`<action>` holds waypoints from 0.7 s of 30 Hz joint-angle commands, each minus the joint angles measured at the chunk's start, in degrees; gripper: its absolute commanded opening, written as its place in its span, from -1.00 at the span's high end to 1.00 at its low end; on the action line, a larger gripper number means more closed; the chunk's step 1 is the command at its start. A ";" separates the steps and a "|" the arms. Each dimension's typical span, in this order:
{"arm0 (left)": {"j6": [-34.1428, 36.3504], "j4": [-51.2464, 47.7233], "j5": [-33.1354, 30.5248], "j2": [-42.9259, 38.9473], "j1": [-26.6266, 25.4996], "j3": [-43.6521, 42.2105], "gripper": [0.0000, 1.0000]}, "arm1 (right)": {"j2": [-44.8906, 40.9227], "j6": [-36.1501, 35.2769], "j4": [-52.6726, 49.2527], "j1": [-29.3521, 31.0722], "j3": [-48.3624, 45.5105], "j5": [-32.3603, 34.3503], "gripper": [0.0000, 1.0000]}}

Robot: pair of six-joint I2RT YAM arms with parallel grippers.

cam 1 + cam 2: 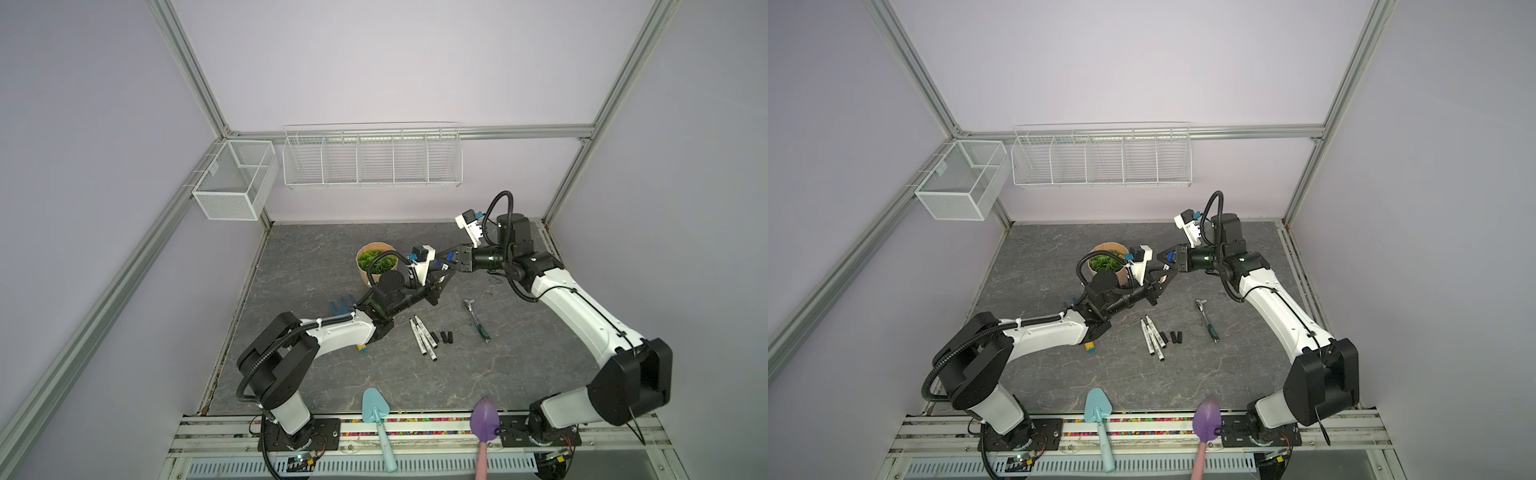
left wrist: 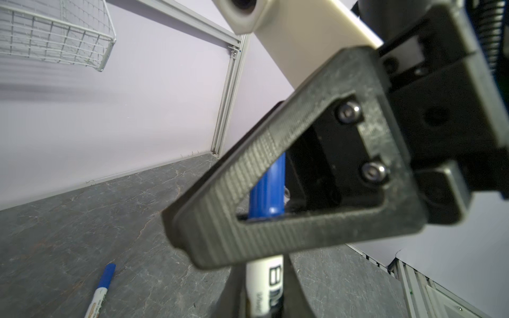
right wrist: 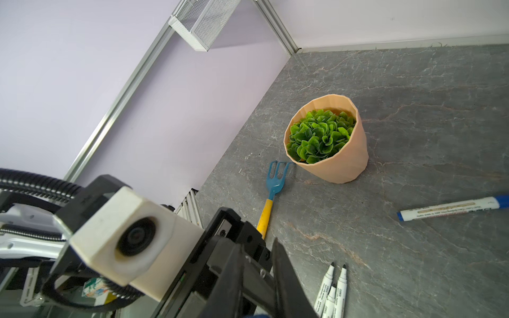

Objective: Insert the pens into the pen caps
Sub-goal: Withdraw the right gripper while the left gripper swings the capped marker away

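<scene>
While a potted plant [image 3: 321,135] stood near them, the left fingers [image 2: 294,297] clenched a white pen [image 2: 264,286]. A blue cap [image 2: 268,190] sat in line with it between the right fingers [image 2: 220,220], whose grip could not be told. Three uncapped pens [image 1: 423,337] and black caps [image 1: 443,335] lay below on the counter [image 1: 332,374].

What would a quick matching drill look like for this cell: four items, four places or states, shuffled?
Items:
1. raised pen
2. black caps
3. ratchet
4. pot

Places or states:
A. holds a green plant
B. lying between the uncapped pens and the ratchet
C. gripped in the left tool
D. lying flat, green handle

Pairs: 1-C, 2-B, 3-D, 4-A
</scene>
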 commanded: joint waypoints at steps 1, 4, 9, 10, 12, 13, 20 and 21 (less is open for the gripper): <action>-3.75 15.94 -12.98 -3.34 2.79 2.93 1.00 | -0.65 1.52 -17.27 1.52 -0.87 -6.16 0.40; -5.93 16.16 -12.92 -2.23 2.08 1.46 1.00 | -2.25 2.09 -15.16 1.22 0.82 -4.55 0.23; -7.39 17.30 -13.25 -1.15 1.75 -0.34 1.00 | -5.15 1.03 -14.53 0.55 2.34 0.25 0.15; -7.31 17.29 -13.66 -1.20 1.74 -0.51 1.00 | -5.79 0.59 -15.11 0.24 2.33 1.85 0.14; -7.02 16.95 -14.56 -1.21 1.73 -0.50 1.00 | -7.23 0.69 -15.21 -0.76 1.53 4.34 0.14; -6.73 16.20 -15.01 -1.29 1.75 -0.37 1.00 | -8.13 1.10 -14.87 -1.38 0.95 5.69 0.14; -3.68 -7.36 -10.39 0.50 1.77 8.07 1.00 | -10.19 4.87 -15.99 -7.90 -2.90 11.35 0.15; -3.50 -12.02 -9.05 1.69 1.68 9.93 1.00 | -10.20 5.26 -16.59 -9.80 -3.38 12.31 0.16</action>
